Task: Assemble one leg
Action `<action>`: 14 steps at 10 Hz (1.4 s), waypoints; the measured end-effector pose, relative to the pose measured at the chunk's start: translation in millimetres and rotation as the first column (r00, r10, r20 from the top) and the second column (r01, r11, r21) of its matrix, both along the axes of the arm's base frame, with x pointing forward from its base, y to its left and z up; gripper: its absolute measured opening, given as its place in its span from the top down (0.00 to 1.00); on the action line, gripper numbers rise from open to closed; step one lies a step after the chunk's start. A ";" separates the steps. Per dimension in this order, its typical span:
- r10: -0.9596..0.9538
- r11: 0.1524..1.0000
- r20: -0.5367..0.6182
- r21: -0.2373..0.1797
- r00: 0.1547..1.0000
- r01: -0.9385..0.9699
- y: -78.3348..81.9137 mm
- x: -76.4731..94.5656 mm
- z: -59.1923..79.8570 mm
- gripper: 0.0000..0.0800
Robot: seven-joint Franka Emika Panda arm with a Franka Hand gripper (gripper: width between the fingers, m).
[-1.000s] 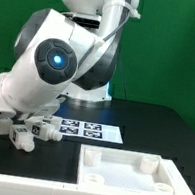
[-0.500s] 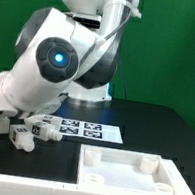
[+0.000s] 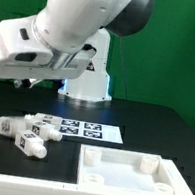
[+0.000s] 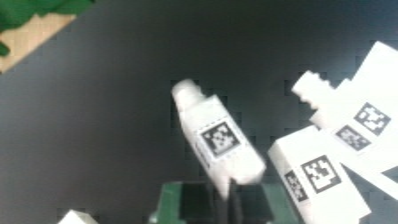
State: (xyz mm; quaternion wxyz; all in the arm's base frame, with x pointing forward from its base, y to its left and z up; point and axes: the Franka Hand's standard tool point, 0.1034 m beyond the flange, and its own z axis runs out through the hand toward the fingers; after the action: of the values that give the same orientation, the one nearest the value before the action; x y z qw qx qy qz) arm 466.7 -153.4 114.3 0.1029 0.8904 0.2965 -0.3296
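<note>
Several white legs with square tags lie close together on the black table in the exterior view (image 3: 31, 136), at its left. My gripper (image 3: 27, 81) hangs above them, clear of the table. In the blurred wrist view one leg (image 4: 210, 130) runs away from my gripper (image 4: 226, 206), and its near end is hidden behind the fingers (image 4: 192, 200). The jaws stand close together with only a thin gap. I cannot tell whether they touch that leg. Other legs (image 4: 347, 125) lie beside it.
The wide white square panel (image 3: 133, 182) with a raised rim and corner sockets lies at the front, on the exterior view's right. The marker board (image 3: 86, 129) lies behind the legs. The robot's base (image 3: 87, 84) stands at the back.
The arm has swung up from its low crouch over the legs. The gripper has risen well above the table, and the legs now show uncovered.
</note>
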 end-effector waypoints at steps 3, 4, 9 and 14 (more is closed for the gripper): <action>-0.007 0.995 0.148 0.096 0.989 -0.007 -3.1 7.1 2.1 0.99; -0.007 0.995 0.144 0.095 0.990 -0.006 -2.7 6.2 1.2 1.00; 0.054 0.999 0.117 0.001 0.992 -0.055 1.3 -0.4 -30.4 0.28; 0.340 0.933 0.068 0.099 0.938 -0.346 -13.0 -8.0 -45.8 0.19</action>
State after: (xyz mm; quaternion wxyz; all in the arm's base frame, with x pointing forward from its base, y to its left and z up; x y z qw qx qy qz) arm 458.6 -166.4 68.5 0.1173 0.8373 0.4622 -0.2674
